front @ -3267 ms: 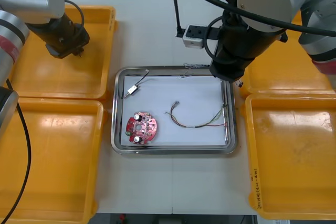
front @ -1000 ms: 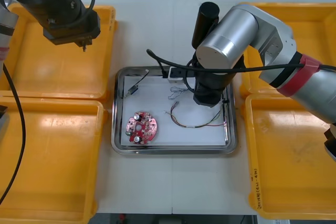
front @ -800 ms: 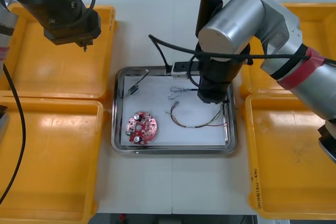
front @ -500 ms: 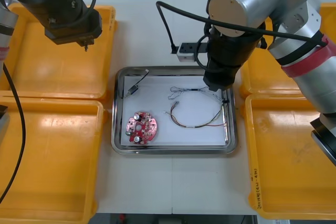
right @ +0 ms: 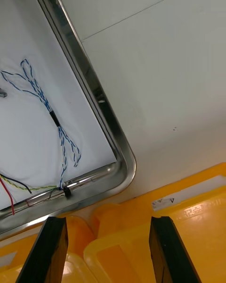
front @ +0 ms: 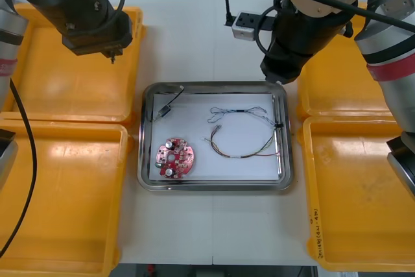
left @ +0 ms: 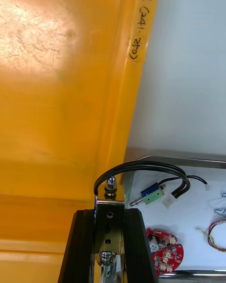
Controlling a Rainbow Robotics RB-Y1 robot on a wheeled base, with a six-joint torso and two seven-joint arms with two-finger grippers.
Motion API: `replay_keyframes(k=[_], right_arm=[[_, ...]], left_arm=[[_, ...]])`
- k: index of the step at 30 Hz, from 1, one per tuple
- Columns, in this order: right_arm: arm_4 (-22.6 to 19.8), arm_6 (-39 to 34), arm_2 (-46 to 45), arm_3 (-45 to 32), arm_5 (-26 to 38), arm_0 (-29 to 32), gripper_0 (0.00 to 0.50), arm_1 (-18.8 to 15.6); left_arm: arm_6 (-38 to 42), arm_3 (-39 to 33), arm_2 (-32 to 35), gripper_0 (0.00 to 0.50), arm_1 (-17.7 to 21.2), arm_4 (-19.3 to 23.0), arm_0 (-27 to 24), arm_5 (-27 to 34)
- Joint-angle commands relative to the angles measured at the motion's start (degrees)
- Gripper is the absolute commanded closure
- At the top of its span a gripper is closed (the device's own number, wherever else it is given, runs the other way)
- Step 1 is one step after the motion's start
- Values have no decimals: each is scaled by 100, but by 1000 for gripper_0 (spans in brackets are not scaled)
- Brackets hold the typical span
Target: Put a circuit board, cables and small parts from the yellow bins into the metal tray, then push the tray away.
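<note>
My left gripper [front: 111,55] hangs over the inner edge of the far left yellow bin [front: 65,89], shut on a small metal part [left: 110,188] that stands up between its fingers [left: 87,245]. The metal tray [front: 214,187], white inside, holds a round red circuit board [front: 174,157], a black cable [front: 167,107], a red and yellow cable [front: 243,150] and a twisted blue and white cable [front: 240,113]. My right gripper [right: 109,221] is open above the tray's far right corner [right: 125,165], with nothing between its fingers [right: 54,250]. The blue and white cable [right: 52,118] lies just inside that corner.
Two yellow bins stand at each side of the tray: near left [front: 58,199], far right [front: 343,76] and near right [front: 363,199], all looking bare inside. Open table lies beyond the tray's far edge and in front of it.
My right arm has moved only a little by the tray's far right corner, and its gripper has opened and let go of the blue and white cable, now lying in the tray. The left gripper has risen and moved sideways.
</note>
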Motion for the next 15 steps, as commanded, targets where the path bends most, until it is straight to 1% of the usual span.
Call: replay_keyframes(k=[1,8,15], right_arm=[[5,-316,-510,-478,26,47,0,-320],[-66,-412,-703,-987,26,478,0,-892],[-180,-448,-1274,-1181,26,874,0,-1199]], left_arm=[[345,-312,119,500,-204,39,34,48],[503,-417,-198,500,-353,-128,34,57],[679,-487,-435,499,-573,-304,34,48]])
